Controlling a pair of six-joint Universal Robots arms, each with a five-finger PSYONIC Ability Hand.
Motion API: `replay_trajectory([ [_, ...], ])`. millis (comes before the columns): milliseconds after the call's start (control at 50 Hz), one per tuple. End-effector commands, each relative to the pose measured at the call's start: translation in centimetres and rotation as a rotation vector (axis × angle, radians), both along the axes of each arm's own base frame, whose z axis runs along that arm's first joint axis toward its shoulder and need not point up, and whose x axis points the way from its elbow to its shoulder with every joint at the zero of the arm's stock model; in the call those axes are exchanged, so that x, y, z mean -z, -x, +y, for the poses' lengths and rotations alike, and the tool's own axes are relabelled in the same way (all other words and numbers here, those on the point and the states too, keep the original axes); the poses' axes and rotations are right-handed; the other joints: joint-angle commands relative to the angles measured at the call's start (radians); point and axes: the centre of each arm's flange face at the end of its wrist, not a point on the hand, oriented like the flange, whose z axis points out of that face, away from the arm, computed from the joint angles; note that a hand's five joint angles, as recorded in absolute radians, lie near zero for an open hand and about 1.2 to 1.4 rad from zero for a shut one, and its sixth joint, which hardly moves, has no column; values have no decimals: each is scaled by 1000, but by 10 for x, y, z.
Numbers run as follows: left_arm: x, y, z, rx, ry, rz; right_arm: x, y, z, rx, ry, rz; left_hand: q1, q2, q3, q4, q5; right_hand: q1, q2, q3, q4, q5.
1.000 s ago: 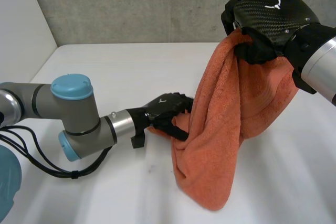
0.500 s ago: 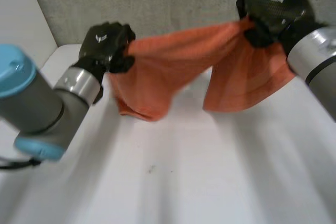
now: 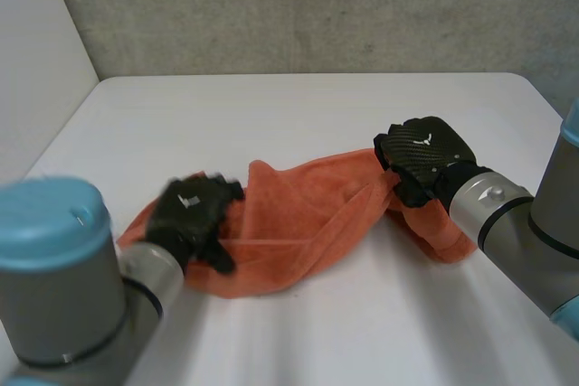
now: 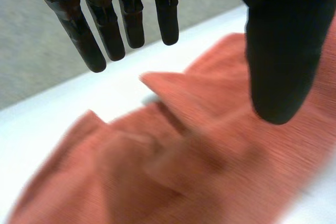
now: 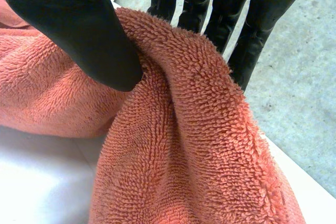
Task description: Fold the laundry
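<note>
Orange terry towel [image 3: 308, 223] lies bunched on white table [image 3: 271, 115], frame centre. Right hand [image 3: 421, 155] pinches its right end; left hand [image 3: 192, 214] hovers spread.

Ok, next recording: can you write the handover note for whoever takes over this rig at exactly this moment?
Left hand: open, fingers straight, over the left end of the orange towel, holding nothing.
Right hand: shut on the towel, pinching a raised fold near its right end between thumb and fingers.
Towel: lies on the white table, stretched between the two hands, rumpled and partly doubled over on itself.
Done: towel is down on the table.
Left: spread it flat, then make the folds; no neat fold shows yet.
</note>
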Motion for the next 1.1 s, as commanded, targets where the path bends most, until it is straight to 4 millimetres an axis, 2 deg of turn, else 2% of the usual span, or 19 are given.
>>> replay_trajectory([
  [20, -11, -18, -45, -30, 31, 33, 0, 0, -1, 3, 5, -7, 39, 51, 42, 58, 66, 450, 220, 213, 201, 250],
  [80, 0, -20, -55, 19, 6, 20, 9, -1, -2, 1, -15, 4, 42, 54, 45, 61, 69, 450, 220, 213, 201, 250],
  [140, 15, -23, -64, 49, -21, -23, 17, -2, -5, 2, -29, 11, 141, 154, 144, 160, 168, 450, 220, 213, 201, 250],
  [220, 28, -25, -70, 86, -26, -90, 22, -3, -6, 0, -39, 17, 256, 268, 259, 275, 283, 450, 220, 213, 201, 250],
  [360, 47, -22, -76, 112, -46, -150, 29, -3, -6, -2, -58, 25, 262, 275, 265, 281, 289, 450, 220, 213, 201, 250],
  [780, 62, -12, -63, 217, -107, -139, 41, -5, -12, -1, -84, 37, 262, 274, 265, 281, 289, 450, 220, 213, 201, 250],
  [880, 69, -11, -64, 219, -121, -144, 34, -6, -17, 8, -61, 30, 414, 427, 417, 433, 441, 450, 220, 213, 201, 250],
  [980, 68, -8, -69, 222, -106, -147, 22, -10, -24, 10, -24, 15, 772, 785, 775, 791, 799, 450, 220, 213, 201, 250],
  [1020, 63, -6, -74, 226, -75, -152, 15, -13, -31, 10, 5, 5, 986, 998, 989, 1004, 1013, 450, 220, 213, 201, 250],
  [1080, 52, -1, -83, 230, -12, -161, 4, -17, -42, 8, 56, 1, 987, 999, 990, 1005, 1014, 450, 220, 213, 201, 250],
  [1100, 38, 3, -93, 228, 50, -162, -9, -20, -52, 10, 112, -2, 987, 999, 990, 1005, 1014, 450, 220, 213, 201, 250],
])
